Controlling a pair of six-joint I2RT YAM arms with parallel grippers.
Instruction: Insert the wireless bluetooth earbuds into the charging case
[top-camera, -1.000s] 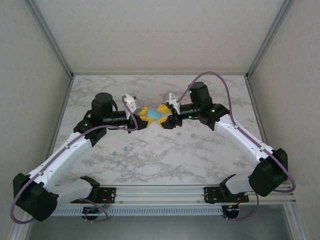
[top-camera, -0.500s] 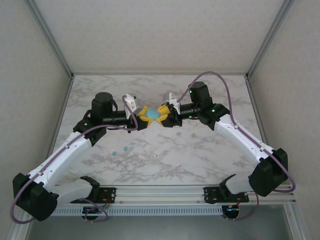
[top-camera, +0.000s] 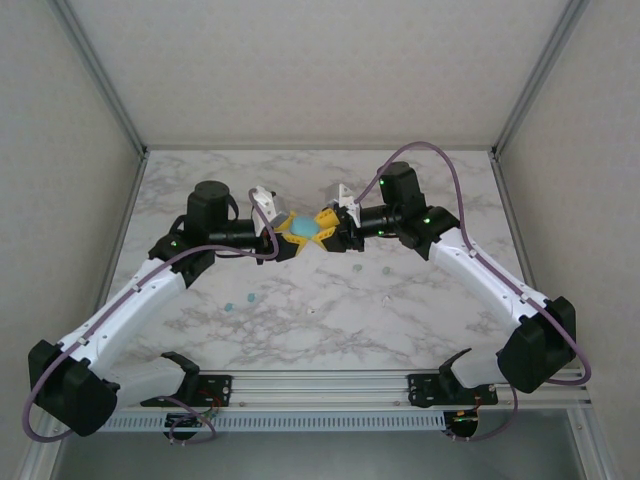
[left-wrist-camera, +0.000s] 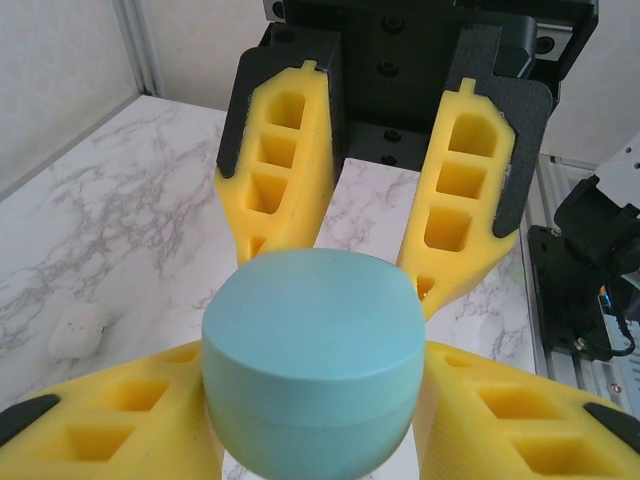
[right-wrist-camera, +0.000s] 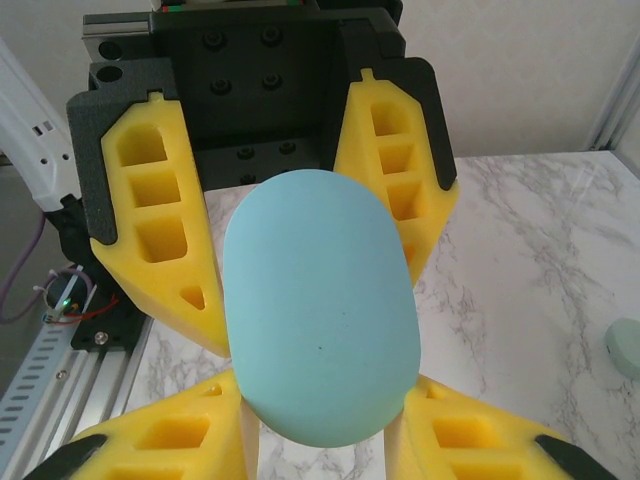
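Two mint earbuds (top-camera: 250, 297) lie loose on the bench (top-camera: 430, 330). At their 1 o'clock, above mid-bench, the left gripper (top-camera: 283, 233) is open around one end of the closed light blue charging case (top-camera: 305, 229), while the right gripper holds it clear of the surface. The right gripper (top-camera: 330, 229) faces it, its fingers pressed against the case's other end. More tiny earbuds (top-camera: 385, 297) sit at the case's 4 o'clock, well apart from it.
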